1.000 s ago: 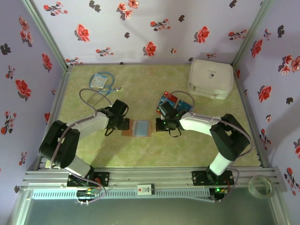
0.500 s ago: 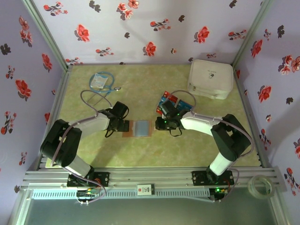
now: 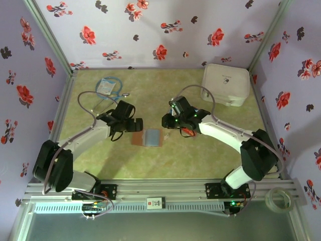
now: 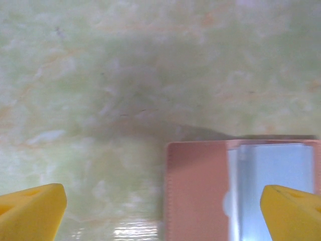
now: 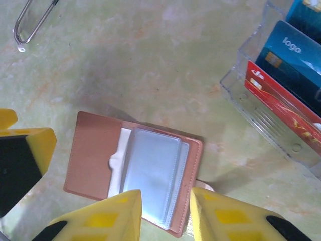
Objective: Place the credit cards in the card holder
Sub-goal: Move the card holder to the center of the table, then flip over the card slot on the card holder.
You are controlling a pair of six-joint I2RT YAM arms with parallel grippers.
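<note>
The card holder [image 5: 133, 173] lies open on the table, brown with a clear sleeve panel; it is also in the top view [image 3: 147, 137]. My right gripper [image 5: 165, 221] hovers over its right edge, open a little, with nothing between the yellow fingers. Red and blue credit cards [image 5: 293, 57] stand in a clear tray [image 5: 263, 123] to the right of it. My left gripper [image 4: 160, 216] is open wide above the holder's left flap [image 4: 198, 193] and holds nothing. From above, the left gripper [image 3: 134, 126] and right gripper [image 3: 165, 123] flank the holder.
A big white case [image 3: 225, 84] sits at the back right. A blue-and-white packet with a cable [image 3: 107, 86] lies at the back left, and its metal loop [image 5: 30, 20] reaches toward the middle. Flowered walls close in three sides.
The right jaws have gone from shut to slightly open, and the right arm has lifted and shifted away from the near edge. The left gripper has drawn back a little from the holder.
</note>
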